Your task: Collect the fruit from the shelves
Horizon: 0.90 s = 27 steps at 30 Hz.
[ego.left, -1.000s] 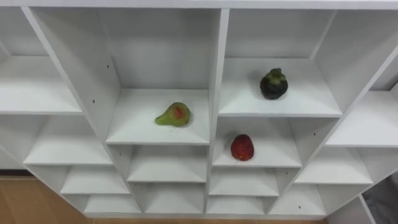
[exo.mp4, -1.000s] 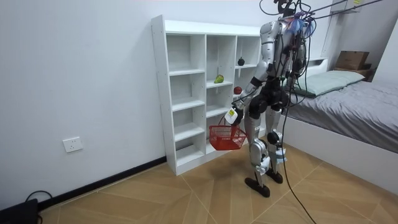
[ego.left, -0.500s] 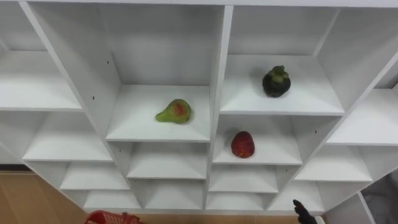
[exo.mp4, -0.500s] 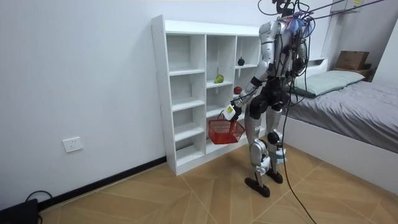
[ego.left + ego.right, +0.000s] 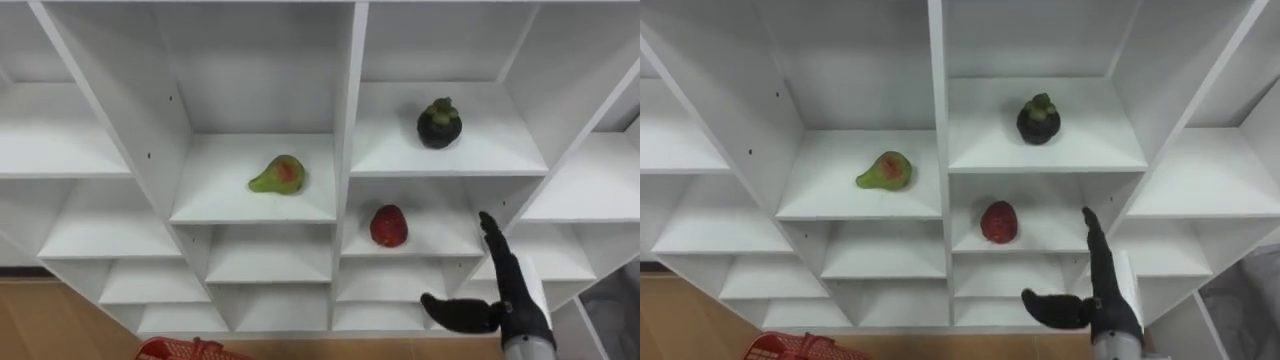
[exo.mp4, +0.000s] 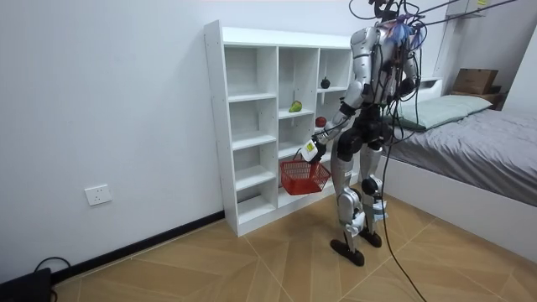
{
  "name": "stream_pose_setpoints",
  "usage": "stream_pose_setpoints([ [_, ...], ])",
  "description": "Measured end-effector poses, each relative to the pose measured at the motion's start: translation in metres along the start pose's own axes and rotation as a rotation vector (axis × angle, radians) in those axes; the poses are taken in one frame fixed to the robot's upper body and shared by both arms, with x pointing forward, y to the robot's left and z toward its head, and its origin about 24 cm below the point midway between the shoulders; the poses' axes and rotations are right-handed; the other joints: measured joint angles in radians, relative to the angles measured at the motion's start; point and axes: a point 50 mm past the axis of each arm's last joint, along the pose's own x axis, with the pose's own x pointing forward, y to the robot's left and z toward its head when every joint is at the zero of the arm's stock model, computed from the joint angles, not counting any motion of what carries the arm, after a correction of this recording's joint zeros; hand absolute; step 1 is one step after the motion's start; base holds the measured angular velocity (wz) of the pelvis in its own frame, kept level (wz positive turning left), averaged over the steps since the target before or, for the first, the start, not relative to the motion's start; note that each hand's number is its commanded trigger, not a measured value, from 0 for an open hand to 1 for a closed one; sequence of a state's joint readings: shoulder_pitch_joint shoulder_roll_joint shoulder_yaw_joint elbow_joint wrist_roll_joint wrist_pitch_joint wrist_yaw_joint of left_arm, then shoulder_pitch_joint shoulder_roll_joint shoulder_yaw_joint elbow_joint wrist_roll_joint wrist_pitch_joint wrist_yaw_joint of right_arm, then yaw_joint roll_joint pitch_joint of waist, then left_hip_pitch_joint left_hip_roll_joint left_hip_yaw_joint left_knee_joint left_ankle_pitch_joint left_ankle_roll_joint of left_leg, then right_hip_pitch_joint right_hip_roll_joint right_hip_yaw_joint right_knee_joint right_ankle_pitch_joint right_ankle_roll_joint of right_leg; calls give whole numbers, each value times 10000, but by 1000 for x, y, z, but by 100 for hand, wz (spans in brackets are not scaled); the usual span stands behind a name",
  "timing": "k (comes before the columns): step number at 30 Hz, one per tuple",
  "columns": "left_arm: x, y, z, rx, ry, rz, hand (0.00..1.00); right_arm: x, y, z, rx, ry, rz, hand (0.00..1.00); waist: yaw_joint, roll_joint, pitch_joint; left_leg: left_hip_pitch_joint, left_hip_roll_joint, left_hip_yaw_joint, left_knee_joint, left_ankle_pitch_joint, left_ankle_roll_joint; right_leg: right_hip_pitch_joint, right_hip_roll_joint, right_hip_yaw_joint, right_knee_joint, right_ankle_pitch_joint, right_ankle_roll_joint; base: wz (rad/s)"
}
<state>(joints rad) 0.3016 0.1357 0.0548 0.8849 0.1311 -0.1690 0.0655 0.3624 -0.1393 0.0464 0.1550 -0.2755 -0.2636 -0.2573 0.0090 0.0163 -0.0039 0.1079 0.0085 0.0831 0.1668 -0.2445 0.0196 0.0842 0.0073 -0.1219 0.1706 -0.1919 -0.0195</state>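
- White closet (image 5: 350,120): the compartments are fairly roomy and the dividers stand clear of each fruit. A reach angled in from the lower right could catch the arm on a shelf's front edge and jolt the fruit.
- Red basket (image 5: 190,349): it is at the bottom of the left eye view, well left of and below all three fruits. In the room view it hangs beneath the left hand (image 6: 312,152), just before the lower shelves; how that hand grips it is too small to tell. A picked fruit would have to cross over to it, so a slip would likely send the fruit to the floor. A swinging basket could also knock the closet.
- Right hand (image 5: 505,300): released and holding nothing, with fingers straight and pointing up and the thumb spread to the left. It is in front of the closet, below and right of the red fruit. Entering flat like this, it may push a fruit instead of cupping it.
- Green pear (image 5: 279,174): it lies on its side near the middle of the shelf left of the centre divider, and looks likely to roll if nudged.
- Dark mangosteen (image 5: 439,122): it sits mid-shelf in the compartment above; its round body may roll toward the back edge.
- Red fruit (image 5: 389,225): nearest the hand, near the middle of its shelf. A shallow pinch could squirt it backward.
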Motion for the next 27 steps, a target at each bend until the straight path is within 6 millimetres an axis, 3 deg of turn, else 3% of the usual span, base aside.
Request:
stream_pose_setpoints([
  [4, 0, 1, 1, -12, -78, -15, 100, 5, -11, 17, -220, -877, -272, 0, -13, -40, 12, -10, -6, 13, -2, 1, 2, -15, -13, -19, -16, 3, 6, 0],
  [15, 1, -1, -7, 3, 307, -194, 100, 9, -24, 27, -427, -992, -798, 0, 56, -171, 108, 49, 5, 57, -20, 3, 1, -18, 13, 63, -9, 3, 6, -3],
  [27, 0, 0, -11, 28, 453, -176, 100, 11, -36, 31, -472, -971, -1292, 0, 226, -123, 74, 58, 10, 91, -4, 5, 0, -11, 9, 51, 19, 11, -2, 0],
])
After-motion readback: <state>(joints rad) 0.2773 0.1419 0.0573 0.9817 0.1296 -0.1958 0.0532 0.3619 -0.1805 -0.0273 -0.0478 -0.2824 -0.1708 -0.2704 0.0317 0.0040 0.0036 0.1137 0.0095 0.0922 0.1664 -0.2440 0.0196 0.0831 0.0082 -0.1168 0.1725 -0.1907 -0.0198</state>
